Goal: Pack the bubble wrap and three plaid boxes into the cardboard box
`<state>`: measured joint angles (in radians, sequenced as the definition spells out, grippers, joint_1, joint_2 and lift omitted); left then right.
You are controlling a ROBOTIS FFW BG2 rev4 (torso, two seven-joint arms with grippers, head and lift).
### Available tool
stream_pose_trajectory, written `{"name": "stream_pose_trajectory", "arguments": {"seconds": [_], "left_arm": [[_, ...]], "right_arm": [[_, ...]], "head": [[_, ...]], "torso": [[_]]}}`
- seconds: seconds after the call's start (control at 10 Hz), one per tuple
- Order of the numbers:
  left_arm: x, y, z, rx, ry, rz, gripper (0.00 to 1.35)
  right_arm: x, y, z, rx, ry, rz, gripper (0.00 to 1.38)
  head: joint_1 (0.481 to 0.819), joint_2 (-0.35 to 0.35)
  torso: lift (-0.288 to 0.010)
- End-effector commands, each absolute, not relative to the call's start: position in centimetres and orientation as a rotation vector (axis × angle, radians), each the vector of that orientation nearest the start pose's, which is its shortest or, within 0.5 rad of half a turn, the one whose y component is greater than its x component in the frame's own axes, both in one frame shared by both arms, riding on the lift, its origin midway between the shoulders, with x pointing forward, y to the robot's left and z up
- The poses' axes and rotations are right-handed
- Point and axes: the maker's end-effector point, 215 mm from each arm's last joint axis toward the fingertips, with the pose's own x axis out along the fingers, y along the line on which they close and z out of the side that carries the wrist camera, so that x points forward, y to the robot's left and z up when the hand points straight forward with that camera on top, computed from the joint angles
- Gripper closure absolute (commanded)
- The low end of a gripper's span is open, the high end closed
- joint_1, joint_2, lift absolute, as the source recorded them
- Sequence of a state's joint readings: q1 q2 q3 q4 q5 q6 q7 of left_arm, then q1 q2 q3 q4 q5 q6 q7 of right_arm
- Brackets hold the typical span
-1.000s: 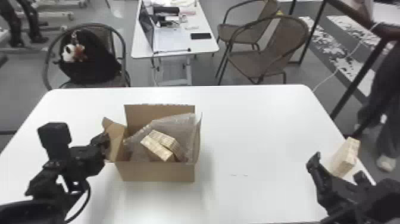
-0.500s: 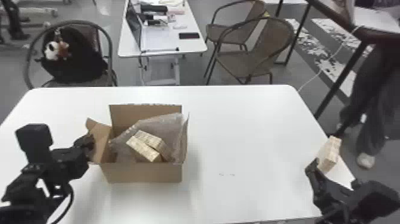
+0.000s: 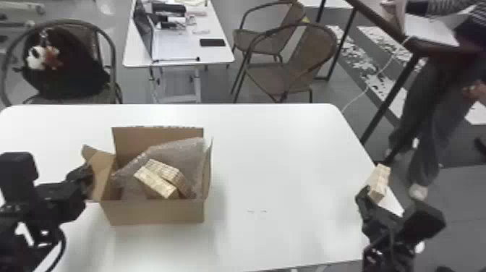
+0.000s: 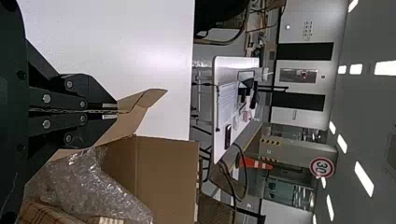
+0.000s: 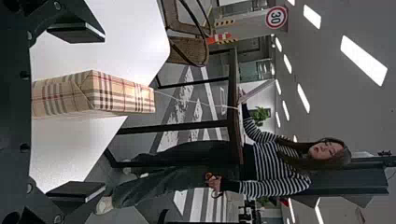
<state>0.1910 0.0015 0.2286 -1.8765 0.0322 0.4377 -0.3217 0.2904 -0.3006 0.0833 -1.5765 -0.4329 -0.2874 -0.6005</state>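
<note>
In the head view my left gripper point(image 3: 86, 178) is at the left flap of the cardboard box point(image 3: 157, 212); in the left wrist view the left gripper point(image 4: 114, 111) is shut on that flap point(image 4: 140, 103). Bubble wrap point(image 3: 184, 153) lines the box, and two plaid boxes point(image 3: 155, 183) lie tilted on it. Another plaid box point(image 3: 379, 182) stands upright at the table's right edge. Beside it is my right gripper point(image 3: 376, 206). Seen from the right wrist, the right gripper point(image 5: 100, 112) is open wide, with the plaid box point(image 5: 112, 95) between its fingers, touching neither.
The white table point(image 3: 282, 159) stretches between the cardboard box and the right arm. Beyond it stand chairs point(image 3: 289, 68) and a smaller desk point(image 3: 180, 47). A dark railing point(image 3: 390, 97) runs past the table's right side.
The head view has swung right, shifting the scene leftward. My right gripper has turned and now points at the upright plaid box. The left gripper keeps its place at the flap.
</note>
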Motion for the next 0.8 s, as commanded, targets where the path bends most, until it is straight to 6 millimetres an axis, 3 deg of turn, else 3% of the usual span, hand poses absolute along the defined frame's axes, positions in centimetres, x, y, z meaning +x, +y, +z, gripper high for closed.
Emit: {"name": "stream_pose_trajectory", "arguments": {"seconds": [0.0, 0.4, 0.5, 0.7], "left_arm": [[51.7, 28.8, -40.7, -0.078, 0.313, -0.1, 1.21], [52.1, 27.9, -40.5, -0.081, 0.31, -0.116, 1.21], [52.0, 27.9, -40.5, -0.084, 0.309, -0.115, 1.21], [52.0, 28.0, -40.5, -0.085, 0.309, -0.114, 1.21]], "right_arm": [[46.8, -42.0, -43.5, 0.138, 0.088, -0.561, 0.17], [49.9, -43.1, -43.5, 0.073, 0.089, -0.542, 0.18], [49.8, -43.3, -44.1, 0.062, 0.099, -0.546, 0.27], [49.5, -44.2, -45.2, 0.044, 0.127, -0.556, 0.61]], "head": [[0.695, -0.14], [0.695, -0.157], [0.695, -0.16], [0.695, -0.165]], "torso": [[-0.092], [-0.092], [-0.092], [-0.092]]}}
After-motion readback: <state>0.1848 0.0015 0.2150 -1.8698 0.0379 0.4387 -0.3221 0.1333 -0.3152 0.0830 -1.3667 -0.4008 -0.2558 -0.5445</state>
